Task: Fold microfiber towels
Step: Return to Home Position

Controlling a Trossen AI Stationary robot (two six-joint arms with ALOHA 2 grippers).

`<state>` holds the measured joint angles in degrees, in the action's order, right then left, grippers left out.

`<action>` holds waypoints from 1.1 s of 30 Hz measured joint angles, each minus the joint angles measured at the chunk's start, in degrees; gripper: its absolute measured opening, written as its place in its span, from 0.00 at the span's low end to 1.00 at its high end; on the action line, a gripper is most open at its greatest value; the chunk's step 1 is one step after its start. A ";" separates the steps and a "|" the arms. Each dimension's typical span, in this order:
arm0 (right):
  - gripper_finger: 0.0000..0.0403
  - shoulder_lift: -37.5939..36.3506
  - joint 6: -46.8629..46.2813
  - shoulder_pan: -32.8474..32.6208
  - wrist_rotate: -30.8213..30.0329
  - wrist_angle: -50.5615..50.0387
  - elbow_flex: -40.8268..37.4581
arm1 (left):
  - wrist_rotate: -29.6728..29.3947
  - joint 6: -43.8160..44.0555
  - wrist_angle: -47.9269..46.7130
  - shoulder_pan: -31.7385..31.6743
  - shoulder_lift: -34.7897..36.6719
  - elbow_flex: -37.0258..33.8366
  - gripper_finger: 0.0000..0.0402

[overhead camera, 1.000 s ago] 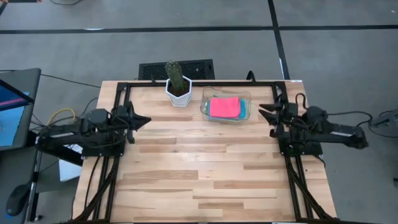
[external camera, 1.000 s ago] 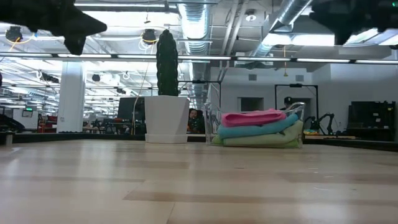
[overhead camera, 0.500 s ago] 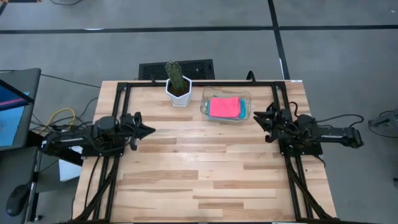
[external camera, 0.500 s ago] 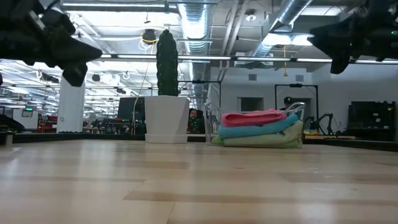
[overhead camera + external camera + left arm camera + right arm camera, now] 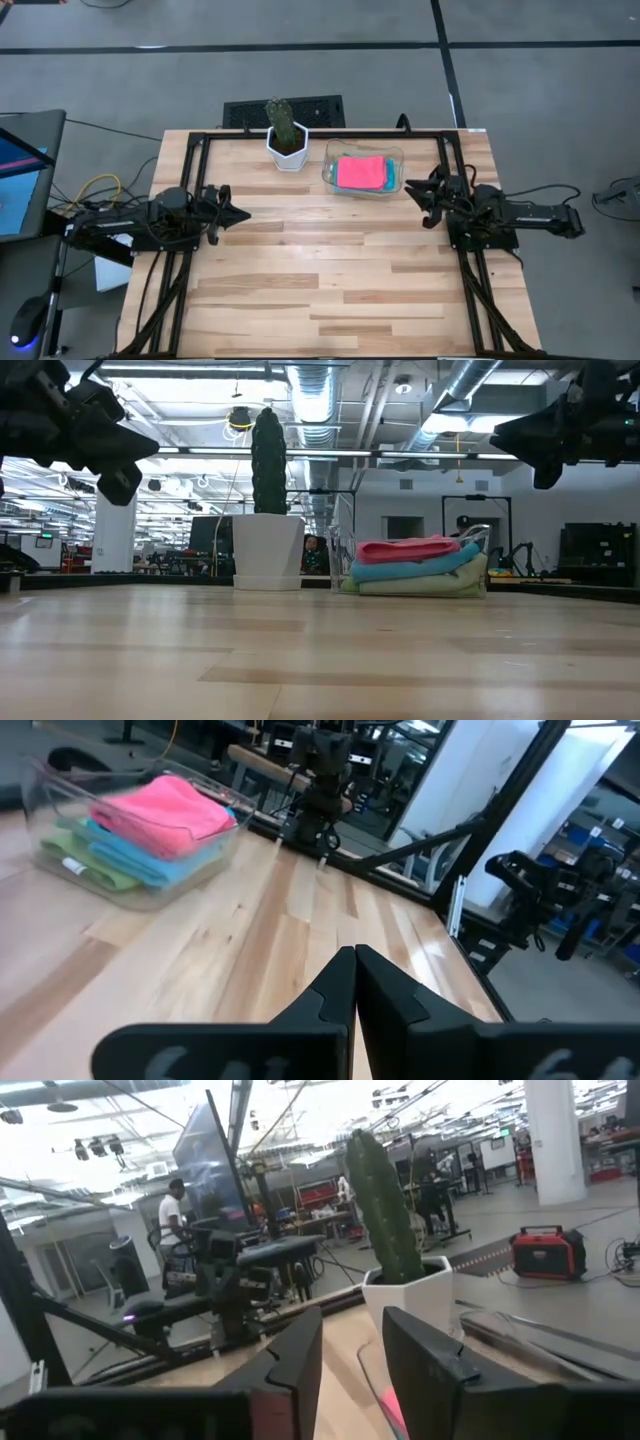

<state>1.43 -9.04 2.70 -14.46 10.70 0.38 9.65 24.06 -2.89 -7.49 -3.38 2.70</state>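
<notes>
Ease the left gripper (image 5: 354, 955), pressed together, and the right gripper (image 5: 350, 1325), spread slightly, toward the sides of the tabletop (image 5: 320, 270), clear of the microfiber towels (image 5: 361, 172) stacked, seemingly all four, in the tray (image 5: 393, 158).

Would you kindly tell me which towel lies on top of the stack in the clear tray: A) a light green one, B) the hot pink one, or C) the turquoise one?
B: the hot pink towel tops the stack in the clear tray, with the turquoise towel and a light green towel beneath it.
</notes>
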 joint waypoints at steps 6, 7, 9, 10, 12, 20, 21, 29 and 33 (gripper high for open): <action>0.33 0.00 -0.02 0.01 0.00 -0.41 -0.02 | 0.00 0.60 -0.11 0.00 0.00 0.00 0.00; 0.33 0.00 -0.02 0.00 0.00 -0.44 -0.02 | 0.00 0.61 -0.12 0.00 0.00 0.00 0.00; 0.33 0.00 -0.02 0.00 0.00 -0.42 -0.02 | 0.00 0.61 -0.14 0.00 0.00 0.00 0.00; 0.33 0.00 -0.02 0.00 0.00 -0.44 -0.02 | 0.00 0.61 -0.16 0.00 0.00 -0.02 0.00; 0.33 0.00 -0.02 0.00 0.00 -0.42 -0.02 | 0.00 0.61 -0.18 0.00 0.00 -0.02 0.00; 0.33 0.00 -0.02 0.00 0.00 -0.42 -0.02 | 0.00 0.62 -0.22 0.00 0.00 -0.02 0.00; 0.33 0.00 -0.04 0.00 0.00 -0.42 -0.02 | 0.00 0.62 -0.22 0.00 0.00 -0.02 0.00; 0.33 0.00 -0.04 0.00 0.00 -0.42 -0.02 | -0.02 0.63 -0.26 0.00 0.00 -0.07 0.00; 0.33 0.00 -0.04 0.00 0.00 -0.42 -0.02 | -0.02 0.61 -0.27 0.00 0.00 -0.07 0.00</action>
<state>1.43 -9.08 2.70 -14.46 10.28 0.36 9.63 24.67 -3.16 -7.49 -3.38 2.63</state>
